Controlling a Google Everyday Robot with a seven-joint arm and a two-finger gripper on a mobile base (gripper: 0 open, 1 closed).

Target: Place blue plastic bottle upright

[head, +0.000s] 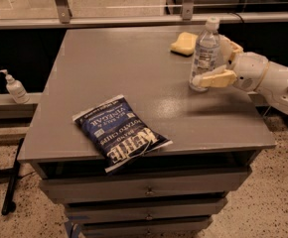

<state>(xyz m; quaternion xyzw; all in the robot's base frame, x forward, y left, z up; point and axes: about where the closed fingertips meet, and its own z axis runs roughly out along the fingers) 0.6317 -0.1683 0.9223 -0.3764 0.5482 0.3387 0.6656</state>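
Observation:
The blue plastic bottle (205, 51) is clear and ribbed with a white cap. It stands upright on the grey table (134, 73) at the back right. My gripper (211, 63) reaches in from the right and straddles the bottle's lower half. Its near finger (216, 78) lies in front of the bottle's base, and its far finger (232, 47) shows behind the bottle. The fingers are spread wider than the bottle, so the gripper is open.
A yellow sponge (183, 43) lies just behind and left of the bottle. A dark blue chip bag (119, 131) lies at the table's front edge. A white pump-dispenser bottle (15, 87) stands on a ledge to the left. Drawers sit below the tabletop.

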